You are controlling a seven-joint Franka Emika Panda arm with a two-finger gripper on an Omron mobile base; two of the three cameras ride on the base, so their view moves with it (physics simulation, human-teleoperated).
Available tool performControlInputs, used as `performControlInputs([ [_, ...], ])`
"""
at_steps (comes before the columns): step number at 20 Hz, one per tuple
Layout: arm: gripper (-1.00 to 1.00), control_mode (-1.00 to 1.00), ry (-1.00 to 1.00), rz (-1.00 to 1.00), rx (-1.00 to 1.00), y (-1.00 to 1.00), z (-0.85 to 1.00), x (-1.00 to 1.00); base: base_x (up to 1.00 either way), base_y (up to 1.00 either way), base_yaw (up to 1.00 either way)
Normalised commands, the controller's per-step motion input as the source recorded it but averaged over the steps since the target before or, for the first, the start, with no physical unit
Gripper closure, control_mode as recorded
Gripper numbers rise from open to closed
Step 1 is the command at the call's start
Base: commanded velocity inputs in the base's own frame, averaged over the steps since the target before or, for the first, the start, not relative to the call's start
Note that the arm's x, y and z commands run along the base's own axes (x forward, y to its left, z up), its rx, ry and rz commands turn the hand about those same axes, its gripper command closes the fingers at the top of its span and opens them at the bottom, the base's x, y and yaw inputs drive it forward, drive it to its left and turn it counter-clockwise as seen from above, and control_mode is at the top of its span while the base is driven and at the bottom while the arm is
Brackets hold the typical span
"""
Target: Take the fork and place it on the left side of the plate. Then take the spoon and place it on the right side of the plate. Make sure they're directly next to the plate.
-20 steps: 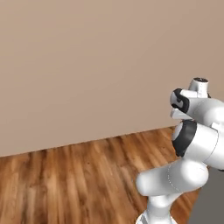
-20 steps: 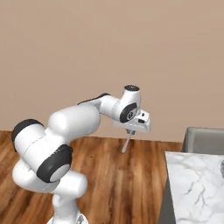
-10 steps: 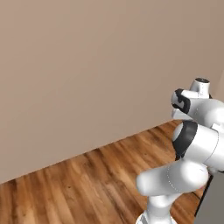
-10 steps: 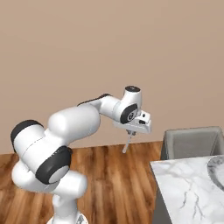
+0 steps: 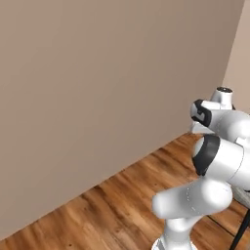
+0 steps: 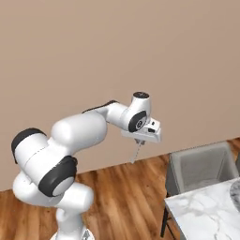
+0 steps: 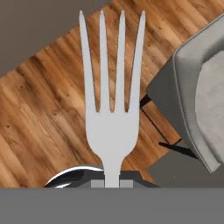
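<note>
My gripper hangs out in front of the base, above the wood floor, shut on the handle of the fork. The slim silver fork points down and slightly left of the hand. In the hand view the fork stands up from between the fingertips of the gripper, tines away from the hand. At the right border of the right base view a grey curved rim lies on the marble table; by its look it is the plate. The spoon is out of view.
A grey upholstered chair stands at the marble table in the lower right; the chair also sits right of the fork in the hand view. A plain beige wall runs behind, with wood floor below.
The whole picture has shifted, so the base has moved: the chair and marble table have come further into the right base view. The arm keeps its pose with the fork still gripped.
</note>
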Motion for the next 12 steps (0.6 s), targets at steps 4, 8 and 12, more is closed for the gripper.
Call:
performControlInputs([
  [4, 1.0, 1.0, 0.0, 0.0, 0.0, 0.0, 0.0, 0.0, 0.5, 0.36, -0.54],
  [8, 1.0, 1.0, 0.0, 0.0, 0.0, 0.0, 0.0, 0.0, 0.51, 0.37, -0.54],
  [12, 1.0, 1.0, 0.0, 0.0, 0.0, 0.0, 0.0, 0.0, 0.51, 0.37, -0.54],
])
